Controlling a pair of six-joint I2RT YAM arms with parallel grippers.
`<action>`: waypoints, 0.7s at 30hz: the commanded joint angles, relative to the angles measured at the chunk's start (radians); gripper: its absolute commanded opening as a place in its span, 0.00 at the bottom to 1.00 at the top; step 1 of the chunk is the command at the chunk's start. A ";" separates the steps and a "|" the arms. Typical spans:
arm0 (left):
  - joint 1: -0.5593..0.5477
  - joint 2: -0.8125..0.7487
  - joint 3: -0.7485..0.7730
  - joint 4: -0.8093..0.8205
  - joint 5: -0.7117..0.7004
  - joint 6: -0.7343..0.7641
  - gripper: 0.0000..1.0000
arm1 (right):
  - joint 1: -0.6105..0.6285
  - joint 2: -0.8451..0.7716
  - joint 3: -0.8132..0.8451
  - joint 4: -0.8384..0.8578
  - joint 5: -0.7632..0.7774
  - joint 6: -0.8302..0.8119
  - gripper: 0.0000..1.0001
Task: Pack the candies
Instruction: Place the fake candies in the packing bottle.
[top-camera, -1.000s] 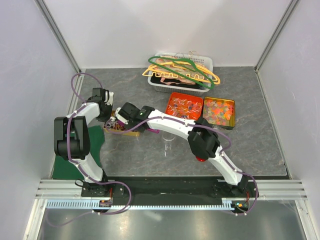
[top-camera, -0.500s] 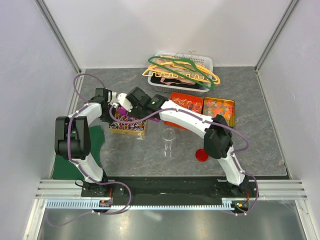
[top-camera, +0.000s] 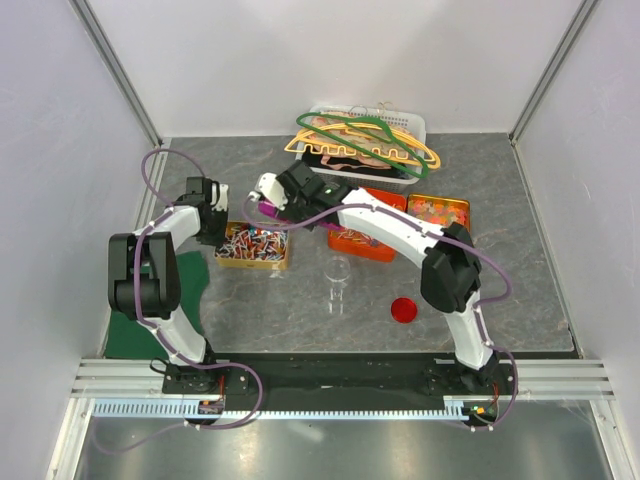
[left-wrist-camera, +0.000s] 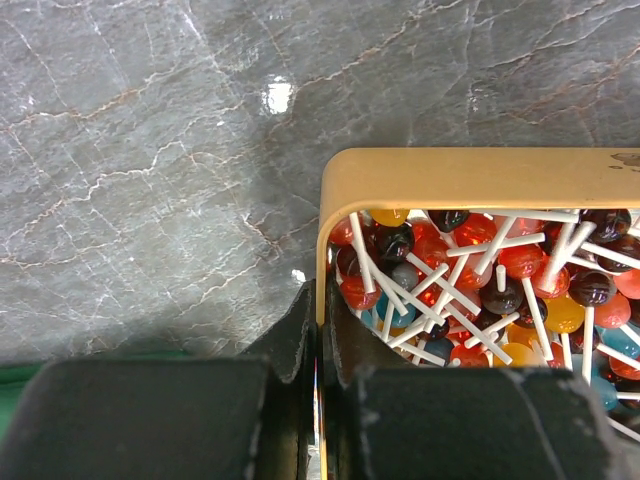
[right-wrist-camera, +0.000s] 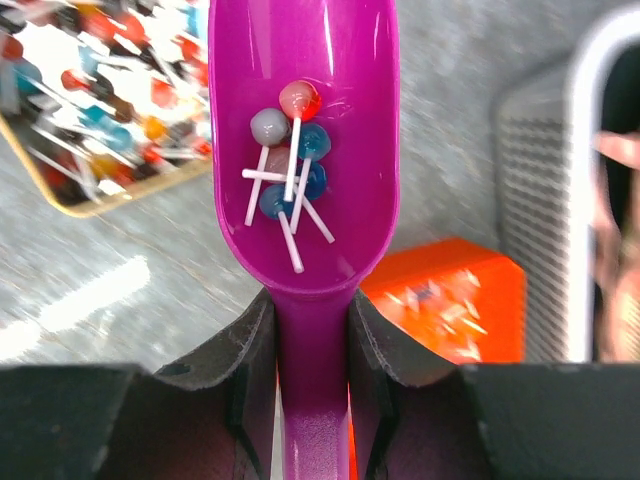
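My right gripper (right-wrist-camera: 310, 320) is shut on the handle of a purple scoop (right-wrist-camera: 300, 130) that holds several lollipops (right-wrist-camera: 290, 165). In the top view this gripper (top-camera: 285, 197) hovers between the yellow lollipop tray (top-camera: 250, 266) and the orange tray (top-camera: 355, 243). The orange tray holds small wrapped candies (right-wrist-camera: 455, 305), blurred in the right wrist view. My left gripper (left-wrist-camera: 320, 300) is shut on the yellow tray's rim (left-wrist-camera: 450, 165), beside the lollipops (left-wrist-camera: 480, 270). The empty glass jar (top-camera: 338, 280) stands upright in front of the trays.
A red lid (top-camera: 404, 310) lies right of the jar. A second yellow tray of orange sweets (top-camera: 440, 215) sits right of the orange tray. A white basket of coat hangers (top-camera: 365, 145) stands at the back. A green mat (top-camera: 190, 280) lies at the left.
My right arm has lifted the scoop out of the lollipop tray and swung it back and right, uncovering that tray. My left gripper has kept its hold on the rim.
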 joint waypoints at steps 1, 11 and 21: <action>0.005 -0.034 0.005 0.034 0.043 -0.036 0.02 | -0.078 -0.173 -0.049 -0.035 -0.053 -0.095 0.00; 0.010 -0.014 0.008 0.034 0.050 -0.035 0.02 | -0.179 -0.429 -0.240 -0.201 -0.190 -0.279 0.00; 0.018 -0.020 0.008 0.040 0.043 -0.019 0.02 | -0.195 -0.636 -0.390 -0.350 -0.333 -0.385 0.00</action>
